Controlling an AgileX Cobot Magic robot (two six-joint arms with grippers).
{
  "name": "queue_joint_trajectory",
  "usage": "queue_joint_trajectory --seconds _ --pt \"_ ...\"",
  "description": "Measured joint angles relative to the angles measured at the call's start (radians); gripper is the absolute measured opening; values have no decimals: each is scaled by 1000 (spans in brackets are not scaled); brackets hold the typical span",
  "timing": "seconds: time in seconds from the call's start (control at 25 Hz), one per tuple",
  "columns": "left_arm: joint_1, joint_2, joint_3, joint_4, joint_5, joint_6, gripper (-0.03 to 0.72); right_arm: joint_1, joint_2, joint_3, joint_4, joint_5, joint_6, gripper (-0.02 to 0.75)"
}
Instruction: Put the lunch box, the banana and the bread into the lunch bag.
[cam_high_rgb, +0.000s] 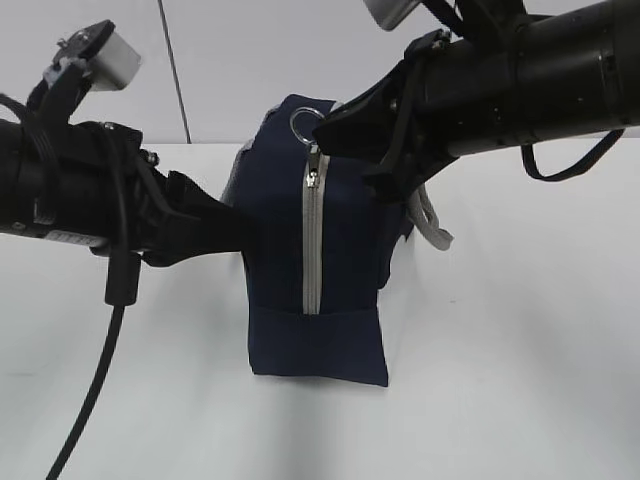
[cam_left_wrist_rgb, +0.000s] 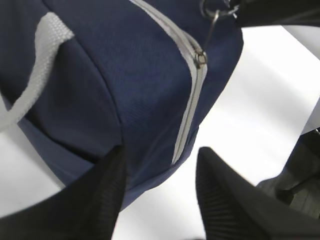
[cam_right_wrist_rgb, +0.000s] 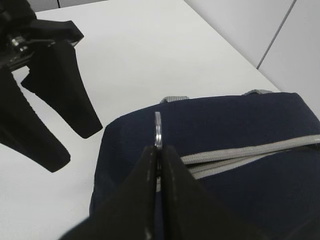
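The navy lunch bag (cam_high_rgb: 340, 250) stands in the middle of the white table, with its grey zipper (cam_high_rgb: 312, 240) running down the end that faces me. My right gripper (cam_high_rgb: 322, 132) reaches in from the right and is shut on the metal ring pull (cam_high_rgb: 303, 122) at the bag's top; the right wrist view shows the ring (cam_right_wrist_rgb: 158, 127) pinched between the closed fingers (cam_right_wrist_rgb: 172, 170). My left gripper (cam_high_rgb: 240, 225) is open at the bag's left side. In the left wrist view (cam_left_wrist_rgb: 161, 149) one finger (cam_left_wrist_rgb: 102, 195) lies against the bag's corner and the other over the table. Lunch box, banana and bread are out of view.
Grey webbing handles hang at the bag's sides (cam_high_rgb: 432, 225), and one shows in the left wrist view (cam_left_wrist_rgb: 35, 75). The white table (cam_high_rgb: 520, 350) spreads around the bag, with a pale wall behind. A black cable (cam_high_rgb: 95, 390) hangs from the left arm.
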Motion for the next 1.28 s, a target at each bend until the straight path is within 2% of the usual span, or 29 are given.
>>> queue_joint_trajectory --seconds 0.44,0.68,0.88,1.04,1.16,1.28 --pt "0 48 0 -2 16 114 350 0 2 0 1 4 0 0" --pt "0 92 0 -48 -26 168 350 0 2 0 1 27 0 0" --pt "0 111 0 -126 -46 238 350 0 2 0 3 36 0 0" --pt "0 111 0 -165 -66 250 349 0 2 0 7 37 2 0" --pt "0 111 0 -172 -67 252 305 0 2 0 7 37 4 0" --pt "0 111 0 -173 -65 253 210 0 2 0 9 37 4 0"
